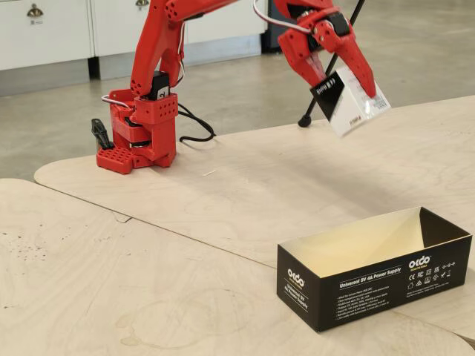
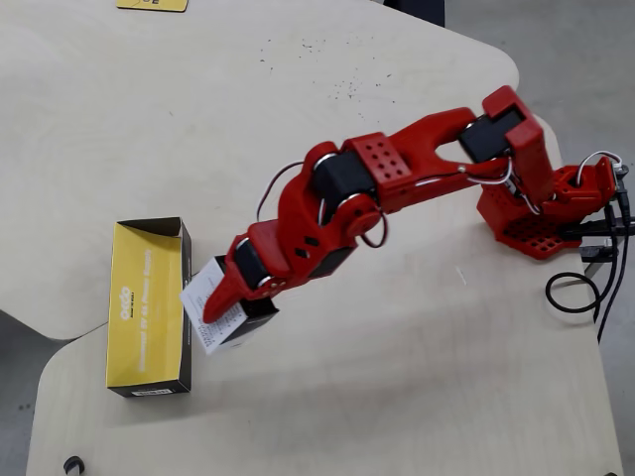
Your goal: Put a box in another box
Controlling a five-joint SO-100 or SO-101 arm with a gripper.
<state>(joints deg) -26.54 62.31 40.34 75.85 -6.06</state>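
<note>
My red gripper [image 1: 344, 81] [image 2: 226, 308] is shut on the small black-and-white box [image 1: 349, 100] [image 2: 215, 312], which hangs tilted high above the table. In the overhead view the small carton sits just right of the long black open box [image 2: 149, 305], partly overlapping its right wall. In the fixed view that long box [image 1: 375, 276] rests at the table's front right, pale inside and with nothing in it, well below and in front of the carried carton.
The arm's red base [image 1: 139, 133] [image 2: 541, 213] is clamped at the table's far edge with black cables [image 1: 194, 126] beside it. A seam [image 2: 327, 198] runs between two pale wooden tabletops. A black tripod leg [image 1: 326, 67] stands behind the table.
</note>
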